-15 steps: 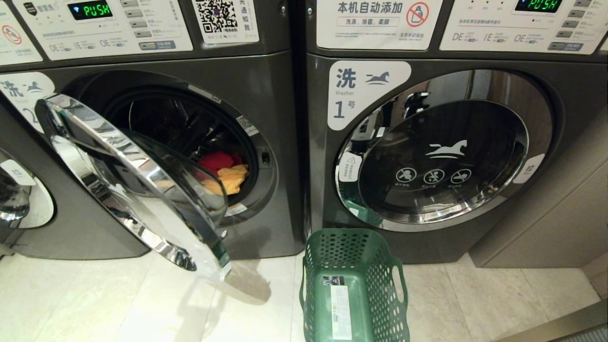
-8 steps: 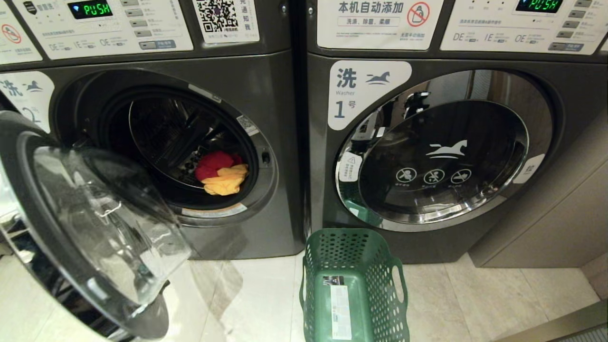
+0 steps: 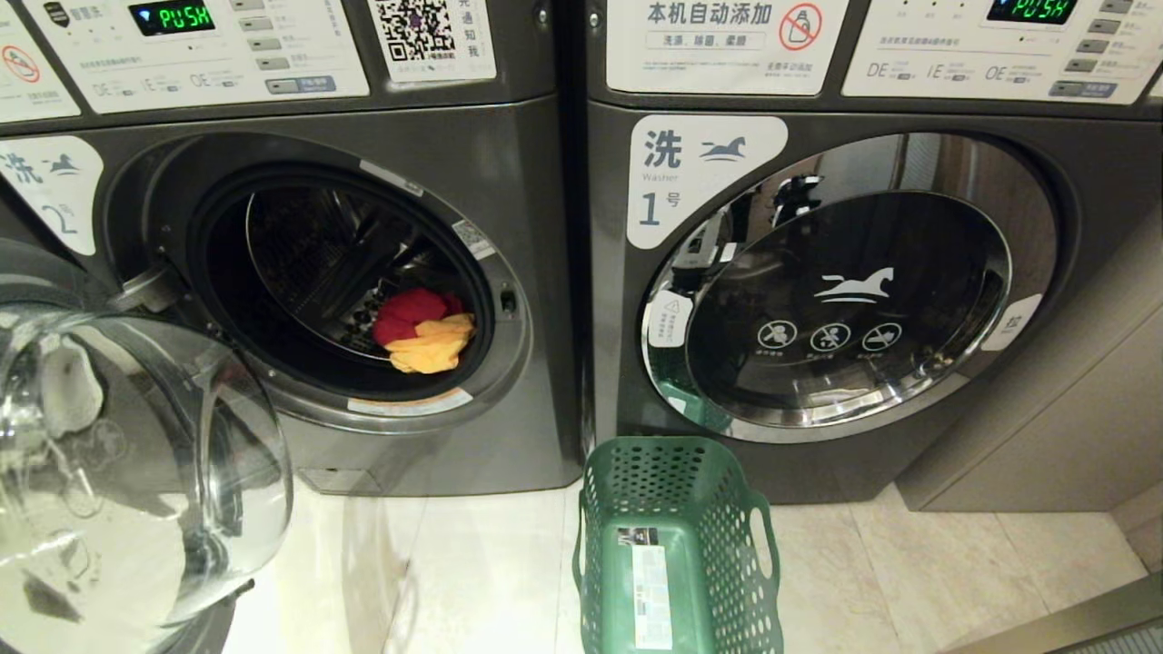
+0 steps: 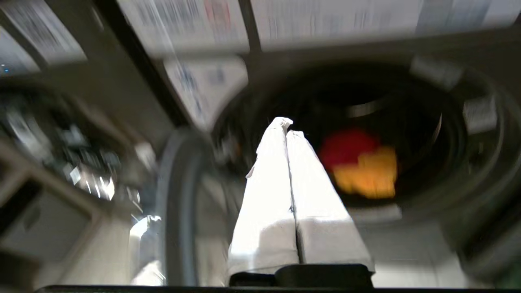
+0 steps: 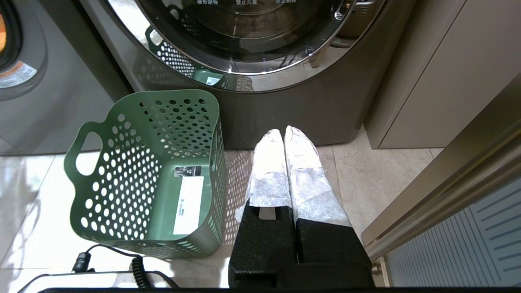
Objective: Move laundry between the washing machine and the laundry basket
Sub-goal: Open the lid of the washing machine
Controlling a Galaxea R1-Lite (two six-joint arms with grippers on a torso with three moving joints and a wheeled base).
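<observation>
Two garments, red cloth (image 3: 411, 309) and yellow-orange cloth (image 3: 434, 347), lie in washing machine (image 3: 509, 182) 2's drum; any third is hidden. One green laundry basket (image 3: 677, 545), cut off below. Left gripper (image 4: 285, 126) and right gripper (image 5: 283, 132): fingers pressed together, holding nothing

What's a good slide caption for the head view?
Washer 2 open, red and yellow laundry inside; empty green basket waits below.

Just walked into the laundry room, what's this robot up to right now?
It is unloading washer number 2. The door is wide open, with a red garment and a yellow-orange one in the drum. The green basket on the floor is empty. The left gripper, fingers shut on nothing, points at the drum; the right gripper, also shut, hangs beside the basket.
</observation>
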